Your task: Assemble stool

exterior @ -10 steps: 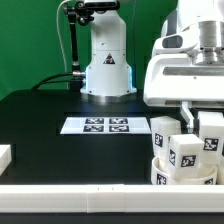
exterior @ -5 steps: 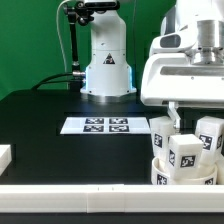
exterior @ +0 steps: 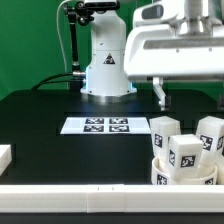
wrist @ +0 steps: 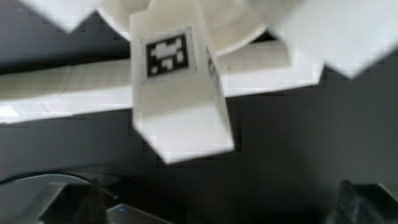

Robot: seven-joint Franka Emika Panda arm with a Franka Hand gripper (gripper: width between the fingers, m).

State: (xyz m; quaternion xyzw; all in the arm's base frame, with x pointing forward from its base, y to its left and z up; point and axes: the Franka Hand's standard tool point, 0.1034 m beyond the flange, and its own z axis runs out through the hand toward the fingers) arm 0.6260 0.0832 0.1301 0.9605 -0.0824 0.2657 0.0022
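The gripper (exterior: 190, 92) hangs above the stool (exterior: 185, 155) at the exterior view's right, its jaws spread wide apart with nothing between them; one dark finger (exterior: 160, 94) shows clearly below the big white wrist housing, while the other lies near the frame's edge and is hard to make out. The stool sits at about four o'clock on the black table (exterior: 60, 110), close to the near rim: a round white seat (exterior: 180, 172) lying low, with tagged blocky legs standing up from it. One leg (exterior: 163, 134) rises at the seat's ten o'clock, a second leg (exterior: 211, 135) at its two o'clock, and a third leg (exterior: 187, 154) stands in front between them, its black-and-white tag facing the camera. The legs stand clear of the fingers, well below the fingertips. In the wrist view a tagged leg (wrist: 178, 85) fills the middle, running lengthwise towards the camera, with the seat's curved white wall (wrist: 125, 20) behind it and white bars crossing under it; the two dark fingertips (wrist: 71, 195) appear at the frame's edge on either side of the leg's near end, not touching it. The marker board (exterior: 105, 125) lies flat at the table's centre, at about nine o'clock from the stool and apart from it. A plain white bar (exterior: 90, 195) runs along the near edge, and a small white block (exterior: 5, 155) sits at the far left rim.
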